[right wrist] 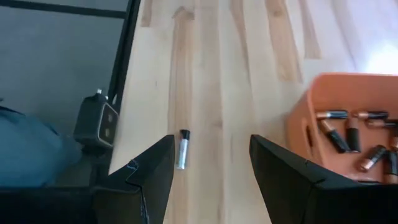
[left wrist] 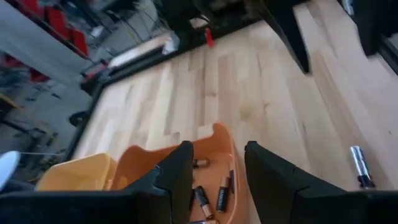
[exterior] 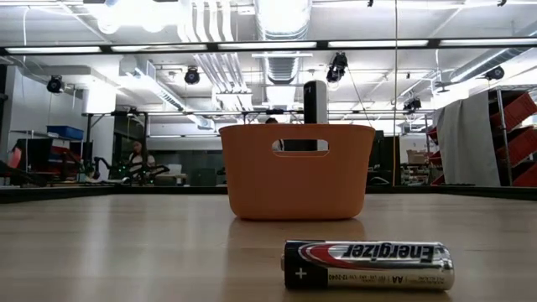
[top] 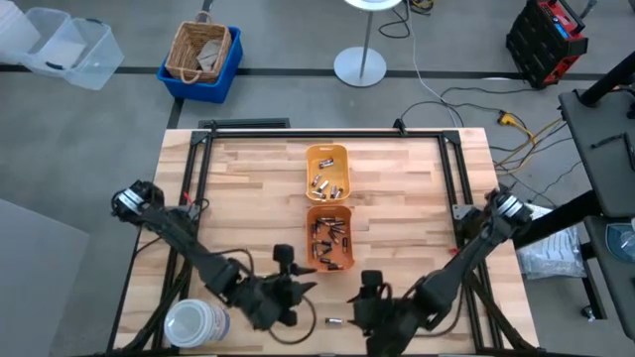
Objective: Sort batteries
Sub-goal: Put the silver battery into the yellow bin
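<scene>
Sorting stood nearly done, we judged: batteries (top: pixel 328 241) filled the orange tray (top: pixel 346 260) and yellow tray (top: pixel 342 156); one stray battery (top: pixel 334 322) lay on the worktop (top: pixel 248 188) (near edge). Left gripper (top: pixel 303 290) and right gripper (top: pixel 359 298) fingers were parted, holding nothing.

Both arms reach low along the near edge, elbows bent inward toward each other. The left gripper (top: pixel 296 290) and right gripper (top: pixel 359 297) hang empty, fingers parted.
</scene>
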Action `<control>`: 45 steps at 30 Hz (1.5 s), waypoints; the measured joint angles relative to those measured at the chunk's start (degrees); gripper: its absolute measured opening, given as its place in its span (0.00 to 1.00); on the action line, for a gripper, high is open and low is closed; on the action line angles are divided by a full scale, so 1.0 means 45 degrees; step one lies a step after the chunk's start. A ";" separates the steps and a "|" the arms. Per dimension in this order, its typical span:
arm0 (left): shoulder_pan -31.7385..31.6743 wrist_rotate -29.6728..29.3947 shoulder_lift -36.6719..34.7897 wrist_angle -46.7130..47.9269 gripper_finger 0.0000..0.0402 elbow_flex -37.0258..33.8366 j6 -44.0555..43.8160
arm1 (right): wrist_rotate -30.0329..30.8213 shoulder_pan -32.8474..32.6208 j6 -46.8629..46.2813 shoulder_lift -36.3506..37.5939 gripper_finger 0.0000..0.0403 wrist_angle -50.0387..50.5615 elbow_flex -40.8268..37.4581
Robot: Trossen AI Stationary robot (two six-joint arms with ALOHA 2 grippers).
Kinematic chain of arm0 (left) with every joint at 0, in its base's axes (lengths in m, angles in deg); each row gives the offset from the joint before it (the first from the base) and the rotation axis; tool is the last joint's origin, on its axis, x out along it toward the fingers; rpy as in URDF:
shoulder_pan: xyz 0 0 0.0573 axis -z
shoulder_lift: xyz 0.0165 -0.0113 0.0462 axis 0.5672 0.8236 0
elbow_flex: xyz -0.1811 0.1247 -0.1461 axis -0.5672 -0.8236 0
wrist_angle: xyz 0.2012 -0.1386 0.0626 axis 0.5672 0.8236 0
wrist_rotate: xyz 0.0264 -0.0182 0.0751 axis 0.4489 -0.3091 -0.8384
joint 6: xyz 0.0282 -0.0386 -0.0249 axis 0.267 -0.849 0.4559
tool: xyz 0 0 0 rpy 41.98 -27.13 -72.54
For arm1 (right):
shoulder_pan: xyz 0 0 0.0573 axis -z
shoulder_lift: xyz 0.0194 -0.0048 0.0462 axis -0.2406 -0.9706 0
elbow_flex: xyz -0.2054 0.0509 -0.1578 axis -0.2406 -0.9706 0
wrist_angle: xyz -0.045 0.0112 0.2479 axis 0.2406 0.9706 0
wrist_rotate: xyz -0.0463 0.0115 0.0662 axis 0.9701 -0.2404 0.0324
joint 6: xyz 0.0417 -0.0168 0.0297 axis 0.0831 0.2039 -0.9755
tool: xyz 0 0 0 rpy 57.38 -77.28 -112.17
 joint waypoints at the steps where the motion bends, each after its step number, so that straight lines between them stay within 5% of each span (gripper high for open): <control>1: 0.0183 -0.0323 0.0000 0.0005 0.31 0.0000 -0.0082 | -0.0001 -0.0030 -0.0091 -0.0309 0.50 0.0166 0.0386; 11: 0.1754 -0.2001 0.0000 -0.0026 0.31 -0.0015 -0.1251 | -0.0875 -0.0178 -0.1716 -0.2751 0.50 0.0689 0.2307; 20: 0.2190 -0.2052 0.0000 -0.0014 0.31 0.0246 -0.1002 | -0.0912 -0.0160 -0.2290 -0.4390 0.50 0.1113 0.2777; 28: 0.2236 -0.2500 -0.0029 -0.0056 0.31 0.2011 0.0762 | -0.0764 0.0023 -0.2676 -0.4884 0.50 0.1264 0.2753; 38: 0.2889 -0.4516 -0.0027 0.1223 0.31 0.1700 0.0925 | -0.0476 0.0222 -0.2142 -0.5295 0.50 0.1050 0.2630; 45: 0.2905 -0.4550 -0.0024 0.1405 0.31 0.1690 0.0959 | -0.0849 0.0264 -0.2116 -0.5869 0.49 0.0556 0.2626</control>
